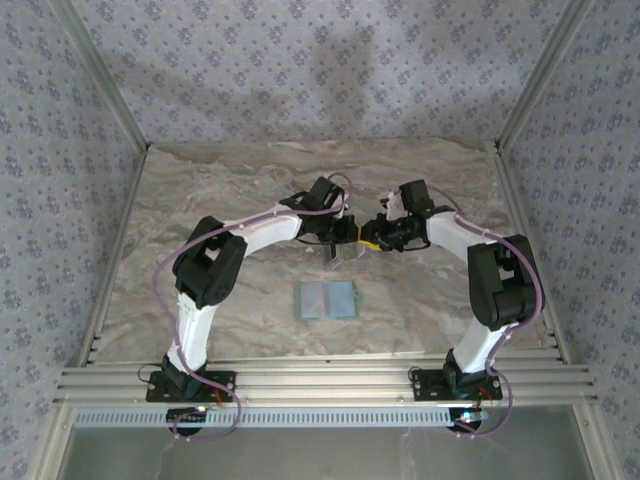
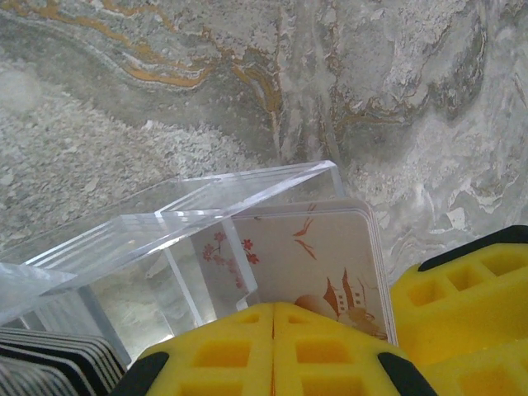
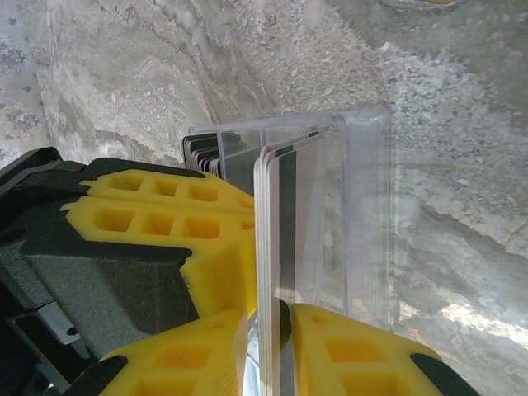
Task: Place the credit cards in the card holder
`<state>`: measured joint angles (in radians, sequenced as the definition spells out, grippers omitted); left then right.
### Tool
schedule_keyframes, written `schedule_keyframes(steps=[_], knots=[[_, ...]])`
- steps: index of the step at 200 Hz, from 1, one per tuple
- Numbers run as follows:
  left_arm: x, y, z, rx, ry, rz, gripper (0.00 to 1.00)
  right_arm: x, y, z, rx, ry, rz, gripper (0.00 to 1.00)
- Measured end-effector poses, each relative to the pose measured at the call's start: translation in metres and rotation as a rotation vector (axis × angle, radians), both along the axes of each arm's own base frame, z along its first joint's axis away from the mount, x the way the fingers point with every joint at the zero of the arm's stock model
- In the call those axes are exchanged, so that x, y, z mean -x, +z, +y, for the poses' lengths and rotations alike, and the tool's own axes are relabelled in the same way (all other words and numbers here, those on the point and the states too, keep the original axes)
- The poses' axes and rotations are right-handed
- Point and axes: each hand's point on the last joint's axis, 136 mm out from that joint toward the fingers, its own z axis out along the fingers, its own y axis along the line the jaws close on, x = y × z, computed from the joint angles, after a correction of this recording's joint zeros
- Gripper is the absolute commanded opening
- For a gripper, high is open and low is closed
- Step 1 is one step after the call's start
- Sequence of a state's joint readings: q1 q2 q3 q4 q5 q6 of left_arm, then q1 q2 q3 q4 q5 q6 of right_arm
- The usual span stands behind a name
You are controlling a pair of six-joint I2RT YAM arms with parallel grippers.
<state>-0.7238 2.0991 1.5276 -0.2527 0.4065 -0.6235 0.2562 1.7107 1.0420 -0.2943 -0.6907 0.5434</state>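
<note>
A stack of credit cards (image 2: 322, 256), white with red blossoms and a castle, stands in a clear plastic case (image 2: 206, 214) held above the table. My right gripper (image 3: 276, 309) is part open around the edge of that card stack (image 3: 266, 214), whose dark stripe shows against the clear case (image 3: 363, 214). My left gripper (image 2: 274, 307) is pinched shut at the case's near wall. Both grippers meet over mid-table, left gripper (image 1: 350, 238) and right gripper (image 1: 385, 232). The sage-green card holder (image 1: 328, 299) lies flat and open on the table, nearer the arm bases.
More card edges, striped black and white (image 2: 49, 363), show at the case's lower left. The marble-patterned table (image 1: 200, 200) is walled by patterned panels with metal posts. A rail (image 1: 320, 380) runs along the near edge.
</note>
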Motion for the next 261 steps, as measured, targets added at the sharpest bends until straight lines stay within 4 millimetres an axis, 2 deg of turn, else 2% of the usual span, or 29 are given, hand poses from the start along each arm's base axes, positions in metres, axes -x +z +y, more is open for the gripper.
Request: schedule_keyframes(steps=[63, 120, 188, 261], knots=[[-0.001, -0.001, -0.006, -0.021, -0.004, -0.032, 0.07, 0.001, 0.003, -0.005, -0.005, -0.02, 0.004, 0.25], [-0.003, -0.001, -0.008, -0.022, -0.004, -0.04, 0.07, 0.002, 0.019, -0.004, -0.042, -0.012, -0.021, 0.23], [-0.004, -0.001, -0.01, -0.022, -0.003, -0.043, 0.07, 0.003, 0.017, -0.007, -0.032, -0.019, -0.009, 0.16], [-0.004, -0.001, -0.01, -0.022, -0.003, -0.043, 0.07, 0.004, 0.015, -0.007, -0.015, -0.02, -0.01, 0.15]])
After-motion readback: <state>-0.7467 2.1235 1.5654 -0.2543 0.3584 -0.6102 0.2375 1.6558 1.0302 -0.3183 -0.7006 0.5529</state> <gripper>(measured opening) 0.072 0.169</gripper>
